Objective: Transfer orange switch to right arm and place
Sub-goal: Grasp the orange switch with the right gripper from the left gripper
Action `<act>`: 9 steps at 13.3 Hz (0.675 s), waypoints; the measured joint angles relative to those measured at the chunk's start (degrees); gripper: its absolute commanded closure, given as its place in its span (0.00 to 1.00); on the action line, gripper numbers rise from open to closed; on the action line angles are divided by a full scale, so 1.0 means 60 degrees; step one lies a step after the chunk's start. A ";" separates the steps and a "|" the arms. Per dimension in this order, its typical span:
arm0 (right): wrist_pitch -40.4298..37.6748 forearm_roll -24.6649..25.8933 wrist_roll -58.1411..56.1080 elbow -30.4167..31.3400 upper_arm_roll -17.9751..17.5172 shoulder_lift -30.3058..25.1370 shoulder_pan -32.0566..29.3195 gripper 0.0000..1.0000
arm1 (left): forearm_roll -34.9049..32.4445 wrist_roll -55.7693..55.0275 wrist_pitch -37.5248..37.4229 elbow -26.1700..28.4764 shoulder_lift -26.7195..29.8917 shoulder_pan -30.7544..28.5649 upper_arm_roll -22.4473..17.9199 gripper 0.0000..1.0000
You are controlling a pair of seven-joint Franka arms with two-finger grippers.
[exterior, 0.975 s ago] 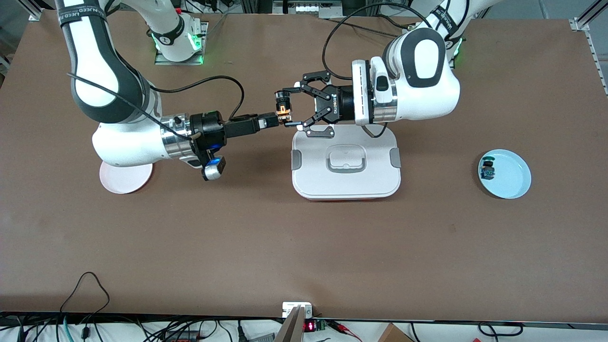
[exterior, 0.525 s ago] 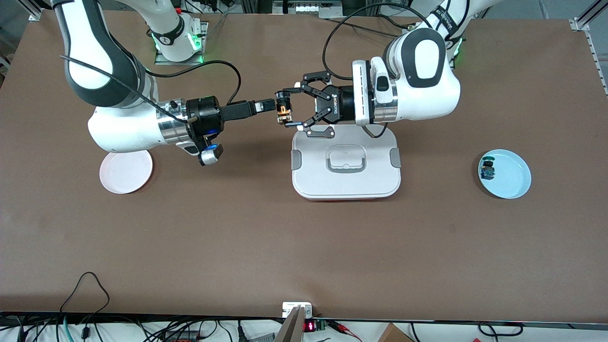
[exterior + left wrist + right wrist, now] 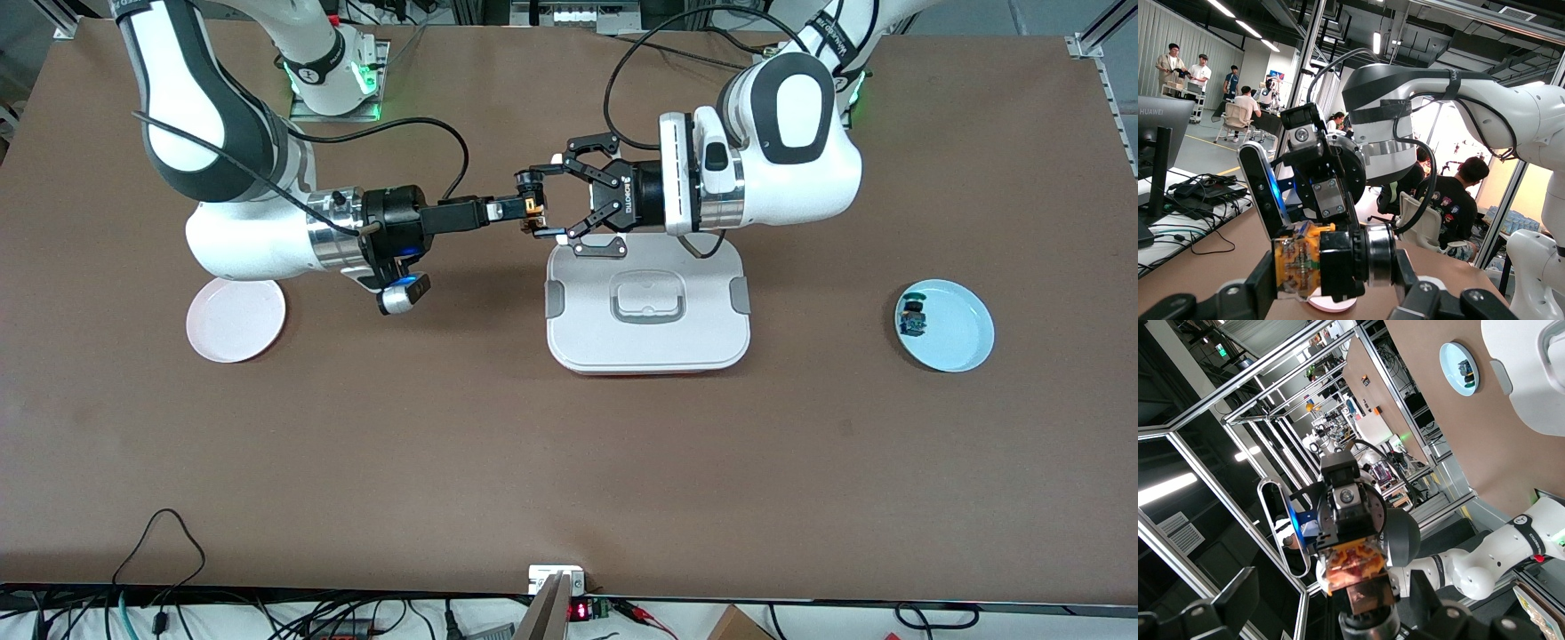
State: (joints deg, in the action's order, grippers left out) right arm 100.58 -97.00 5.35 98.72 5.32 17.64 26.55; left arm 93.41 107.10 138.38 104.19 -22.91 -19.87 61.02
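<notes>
The orange switch [image 3: 532,206] hangs in the air above the desk [image 3: 569,462], over the stretch just off the white lidded box [image 3: 647,307], pinched by the left gripper [image 3: 544,203]. The right gripper [image 3: 520,209] reaches its end; it has not clamped yet. Best that the right gripper closes squarely on the free end first, and only then the left lets go.

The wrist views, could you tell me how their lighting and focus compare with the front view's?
Front view: even light, soft shadows, the orange switch sharp between the left gripper and right gripper. Left wrist view: ceiling strips glare, bright windows wash out the background, the near fingers look soft. Right wrist view: steeply tilted, bright frames against a dark ceiling, the switch clear.
</notes>
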 measured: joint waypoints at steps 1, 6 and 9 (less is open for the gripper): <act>0.0013 -0.0001 -0.0023 0.0010 0.0000 0.0000 0.0027 0.00 | 0.0000 0.0000 0.0000 0.0000 0.0000 -0.0001 0.0000 0.99; 0.0004 -0.0017 -0.0489 0.0303 0.0001 -0.0002 0.0033 0.07 | 0.0000 0.0002 0.0000 -0.0002 0.0000 -0.0004 0.0000 0.99; 0.0002 -0.0040 -0.0543 0.0317 0.0001 -0.0018 0.0033 0.07 | 0.0000 0.0004 0.0000 -0.0005 0.0000 -0.0007 0.0000 0.99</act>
State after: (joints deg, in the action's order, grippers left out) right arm 100.59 -97.24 2.09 100.62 5.32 17.53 26.75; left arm 93.41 107.12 138.38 104.16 -22.90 -19.91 61.02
